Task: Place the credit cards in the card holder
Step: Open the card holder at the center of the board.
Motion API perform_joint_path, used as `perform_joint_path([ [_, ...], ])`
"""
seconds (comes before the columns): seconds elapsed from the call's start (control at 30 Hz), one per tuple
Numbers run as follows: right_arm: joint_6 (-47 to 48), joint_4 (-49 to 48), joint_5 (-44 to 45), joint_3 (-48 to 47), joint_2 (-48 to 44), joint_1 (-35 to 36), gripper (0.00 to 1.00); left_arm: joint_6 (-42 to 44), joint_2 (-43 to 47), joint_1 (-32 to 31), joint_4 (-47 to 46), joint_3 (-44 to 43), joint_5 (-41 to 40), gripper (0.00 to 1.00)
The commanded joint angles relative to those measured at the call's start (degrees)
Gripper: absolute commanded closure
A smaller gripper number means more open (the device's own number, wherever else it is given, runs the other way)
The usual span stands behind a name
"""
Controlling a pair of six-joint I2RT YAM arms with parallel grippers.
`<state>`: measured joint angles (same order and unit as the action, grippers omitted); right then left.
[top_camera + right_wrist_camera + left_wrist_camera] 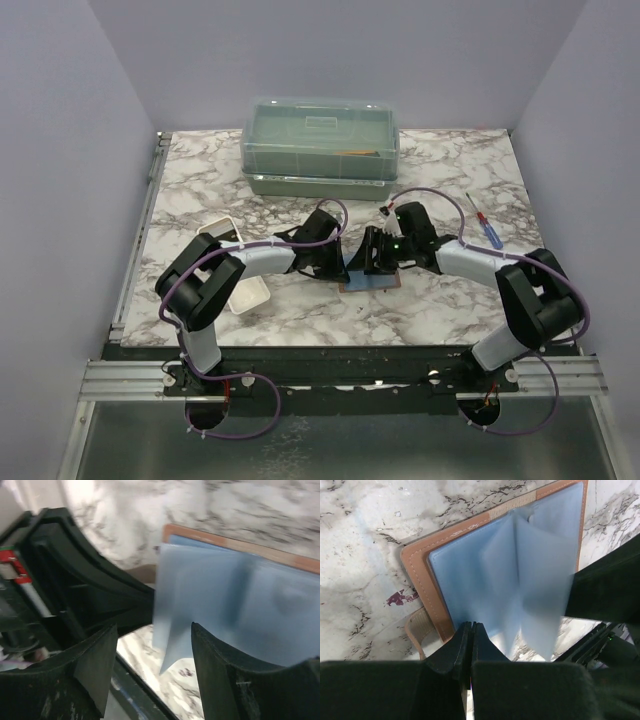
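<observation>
The card holder (372, 284) lies open on the marble table between the two arms, brown border (417, 565) up and bluish-grey pockets inside (280, 610). Pale blue flaps (535, 580) stand up from its middle. I cannot tell a separate credit card from these flaps. My left gripper (471, 628) is shut, its tips at the wallet's near inner edge beside the snap tab (417, 627); nothing shows between the fingers. In the top view it (335, 262) is at the wallet's left. My right gripper (155, 647) is open, a flap's corner (172, 645) hanging between its fingers; it (378, 258) is over the wallet's far side.
A translucent green lidded box (322, 145) stands at the back. A long white tray (240, 290) lies left, partly under the left arm. A screwdriver lies at the right. The right arm (607, 585) crowds the wallet's right side.
</observation>
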<state>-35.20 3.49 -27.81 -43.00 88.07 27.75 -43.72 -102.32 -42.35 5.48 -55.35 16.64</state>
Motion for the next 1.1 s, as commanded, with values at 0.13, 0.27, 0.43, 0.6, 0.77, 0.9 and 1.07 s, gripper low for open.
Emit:
perform_joint_path([
  [0.13,-0.6,2.6,0.0,-1.9,-4.4,-0.1,0.3,0.5,4.6,2.9,3.3,3.2,-3.5,0.99],
  [0.27,3.9,13.3,9.6,-2.3,-6.4,-1.7,0.28,0.5,8.9,4.2,4.5,2.9,-2.6,0.87],
  [0.43,4.4,15.8,16.0,-1.1,-7.1,-1.9,0.29,0.2,9.8,4.2,4.7,1.5,-0.7,0.86],
  [0.6,4.2,14.3,15.3,-0.7,-6.0,-1.8,0.32,0.1,9.6,4.1,4.6,0.1,2.3,0.87],
  [0.77,4.2,13.6,16.1,-0.2,-4.8,-1.8,0.33,-0.6,10.9,3.9,4.1,-0.7,4.4,0.87],
  [0.9,4.6,13.9,17.7,0.1,-4.2,-1.8,0.33,-0.7,11.3,2.5,2.7,-2.0,6.9,0.86],
  [1.07,4.2,11.8,16.2,0.8,-2.5,-1.8,0.33,-0.9,8.8,-0.4,1.7,-3.8,7.7,0.86],
])
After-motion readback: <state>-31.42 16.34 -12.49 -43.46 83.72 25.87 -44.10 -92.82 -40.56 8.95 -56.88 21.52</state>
